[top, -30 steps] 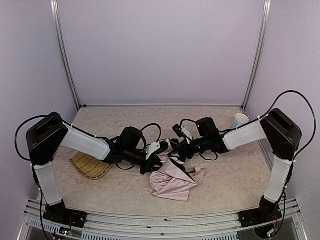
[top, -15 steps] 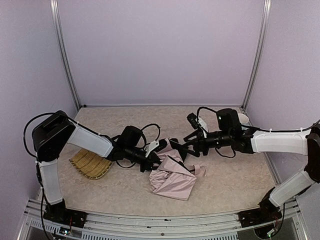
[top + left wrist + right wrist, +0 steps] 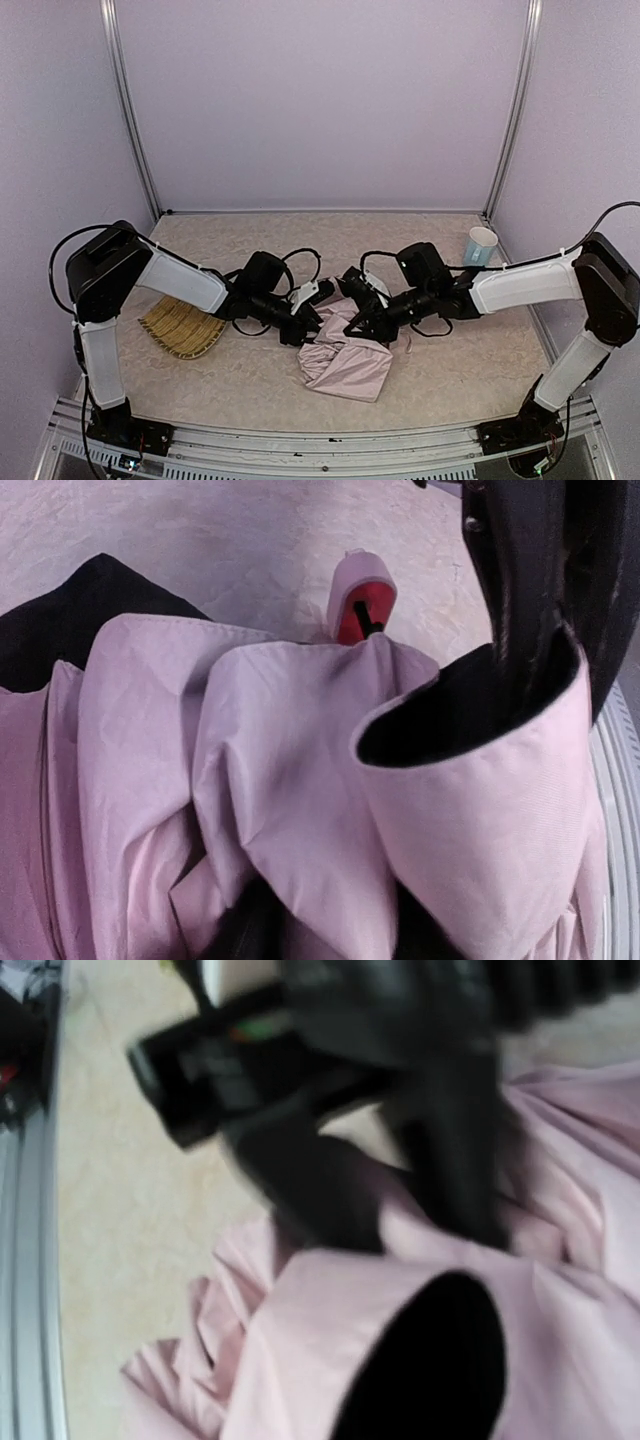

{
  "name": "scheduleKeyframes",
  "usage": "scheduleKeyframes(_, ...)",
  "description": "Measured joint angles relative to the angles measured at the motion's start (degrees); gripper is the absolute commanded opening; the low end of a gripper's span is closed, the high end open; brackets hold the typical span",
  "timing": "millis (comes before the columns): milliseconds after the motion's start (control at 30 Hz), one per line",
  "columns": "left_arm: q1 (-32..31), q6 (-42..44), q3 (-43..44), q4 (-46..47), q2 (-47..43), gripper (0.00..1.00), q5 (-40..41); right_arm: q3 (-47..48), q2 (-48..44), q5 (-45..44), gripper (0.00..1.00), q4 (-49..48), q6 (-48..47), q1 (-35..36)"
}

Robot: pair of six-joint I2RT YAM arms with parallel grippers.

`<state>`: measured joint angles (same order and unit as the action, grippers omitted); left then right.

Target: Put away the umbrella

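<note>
Right arm (image 3: 520, 285) has swung back left since the prior frame, wrist low over the umbrella (image 3: 345, 365) crumpled mid-scene on the desk (image 3: 450, 370), facing the outstretched left arm (image 3: 185, 283); whether left jaws or right jaws pinch fabric cannot be told.

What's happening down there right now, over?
Left gripper, right gripper both at umbrella, grip unclear. Canopy crumpled, not folded. Straw tray lies apart, left.

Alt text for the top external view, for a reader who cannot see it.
Two arms reach inward to a crumpled pale pink umbrella lying between them, the left pincer at its left edge and right pincer over its middle. A woven straw tray lies at the left; a pale cup stands at the far right.
</note>
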<state>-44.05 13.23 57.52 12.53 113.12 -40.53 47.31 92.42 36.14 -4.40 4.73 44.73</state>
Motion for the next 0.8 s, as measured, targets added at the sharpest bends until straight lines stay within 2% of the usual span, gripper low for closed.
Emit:
scheduleKeyframes(100,0.5,-1.3,-0.2,0.0,-0.3,0.67,1.6,0.0,-0.9,1.1,0.00,-0.6,1.2,0.0)
scheduleKeyframes(233,2.1,-4.0,-4.6,2.3,-5.8,0.81,4.5,0.0,-2.1,2.4,0.00,-1.5,2.3,0.0)
scheduleKeyframes(433,4.4,-5.0,-10.0,4.9,-15.6,0.80,9.6,0.0,-2.7,4.4,0.00,-2.4,4.0,0.0)
scheduleKeyframes(667,3.4,-6.9,-21.3,8.7,-25.5,0.81,9.6,0.0,-4.2,5.5,0.00,-3.2,5.4,0.0)
scheduleKeyframes(800,2.4,-7.2,-24.7,9.8,-27.7,0.81,10.6,0.0,-4.2,6.7,0.00,-3.2,5.7,0.0)
